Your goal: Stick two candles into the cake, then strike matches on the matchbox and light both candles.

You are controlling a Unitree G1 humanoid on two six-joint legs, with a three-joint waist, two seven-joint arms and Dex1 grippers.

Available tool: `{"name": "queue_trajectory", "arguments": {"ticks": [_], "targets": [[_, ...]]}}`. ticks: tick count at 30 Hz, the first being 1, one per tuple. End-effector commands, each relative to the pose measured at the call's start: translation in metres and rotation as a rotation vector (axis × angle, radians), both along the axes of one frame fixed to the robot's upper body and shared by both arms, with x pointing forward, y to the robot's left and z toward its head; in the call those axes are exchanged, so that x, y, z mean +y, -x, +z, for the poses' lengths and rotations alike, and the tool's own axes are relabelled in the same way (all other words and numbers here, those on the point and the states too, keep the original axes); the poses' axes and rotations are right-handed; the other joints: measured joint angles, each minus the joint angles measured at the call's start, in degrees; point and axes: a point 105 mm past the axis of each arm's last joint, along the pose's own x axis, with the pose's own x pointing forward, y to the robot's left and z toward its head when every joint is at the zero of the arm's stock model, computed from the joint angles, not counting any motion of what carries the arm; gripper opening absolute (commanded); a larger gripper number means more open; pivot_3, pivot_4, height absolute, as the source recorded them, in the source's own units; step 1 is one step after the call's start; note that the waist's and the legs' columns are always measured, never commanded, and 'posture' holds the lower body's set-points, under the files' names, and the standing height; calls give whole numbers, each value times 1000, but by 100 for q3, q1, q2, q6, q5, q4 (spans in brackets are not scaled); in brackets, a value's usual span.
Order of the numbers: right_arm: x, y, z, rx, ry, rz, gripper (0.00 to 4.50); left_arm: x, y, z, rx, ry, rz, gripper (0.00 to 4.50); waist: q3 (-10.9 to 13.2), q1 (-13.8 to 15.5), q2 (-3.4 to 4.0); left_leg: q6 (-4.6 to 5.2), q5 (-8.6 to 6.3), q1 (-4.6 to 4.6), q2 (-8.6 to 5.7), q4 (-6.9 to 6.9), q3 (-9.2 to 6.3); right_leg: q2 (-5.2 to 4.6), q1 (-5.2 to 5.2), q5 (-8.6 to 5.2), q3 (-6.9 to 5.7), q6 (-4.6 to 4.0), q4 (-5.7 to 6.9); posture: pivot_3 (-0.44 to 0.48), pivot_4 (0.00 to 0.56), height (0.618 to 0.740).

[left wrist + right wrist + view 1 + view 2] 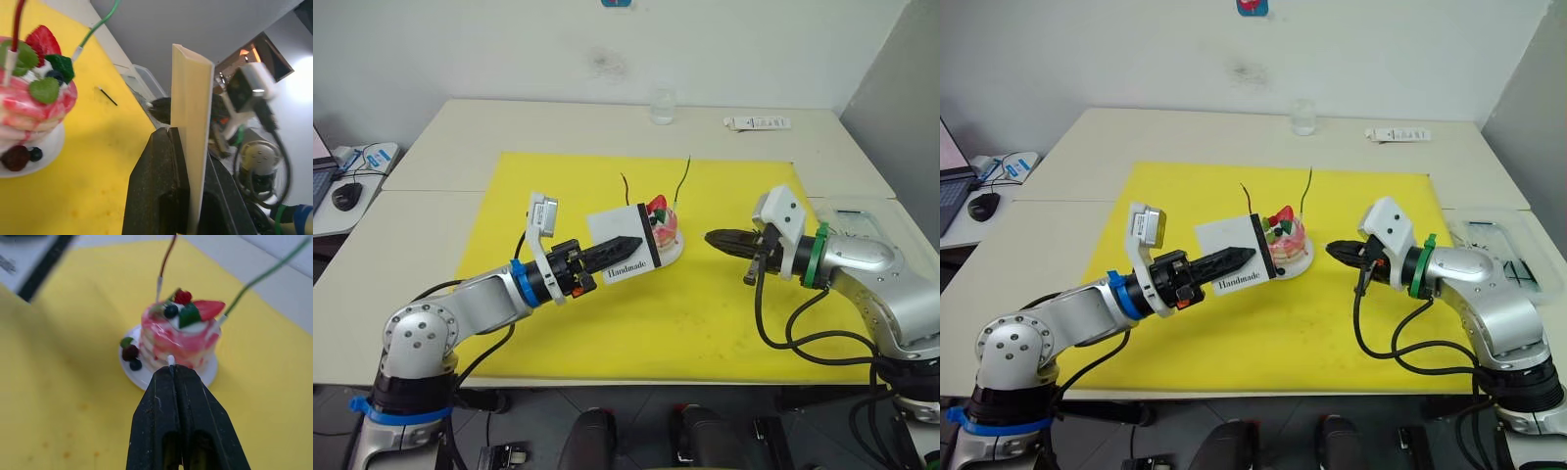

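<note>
- Left eye view is showing the left gripper (pixel 625 242) closing on the matchbox (pixel 625 247) and holding it up in the air, just in front of the cake (pixel 666 227), seemingly so the striking strip is facing the other arm.
- In the left wrist view the box is standing on edge between the two black fingers (pixel 159 181), which are pressing its flat sides.
- The right gripper (pixel 713 237) is hovering on the far side of the cake from the matchbox, pointing toward it, near but apart.
- In the right wrist view its jaws are pressing together with a small white tip (pixel 170 359) showing at the very end; this is probably a match, but too small to be sure.
- Both candles are already standing in the cake just beyond that gripper's tip: the green candle (pixel 264 274) is leaning outward, the red candle (pixel 167 254) is rising almost upright. No flame is showing on either.
- One spare match (pixel 106 95) is lying on the yellow mat (pixel 705 323), beyond the cake from the left gripper.
- I am judging the striking step is at hand.
</note>
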Motion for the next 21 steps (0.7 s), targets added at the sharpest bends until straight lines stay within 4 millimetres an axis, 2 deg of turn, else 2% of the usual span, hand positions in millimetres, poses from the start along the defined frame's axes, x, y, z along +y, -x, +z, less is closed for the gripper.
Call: {"name": "queue_trajectory", "arguments": {"ticks": [1,13,21], "targets": [[16,8,16,-97,20,51,49,-10,-5,5,-25,7,4,0,0,3,-1,0,0,-3,-3,0,2,-2,0,0,1,1,-4,0,150,740],[29,0,28,-200,50,35,49,-22,-4,5,-28,34,-22,0,0,-2,-2,0,0,-19,-7,5,-3,-10,-8,1,-2,12,-2,0,150,740],[34,-2,30,-237,88,53,49,-21,-3,5,-26,41,-24,0,0,-1,-2,0,0,-20,-9,6,0,-11,-7,1,-1,13,-4,0,150,740]]}}
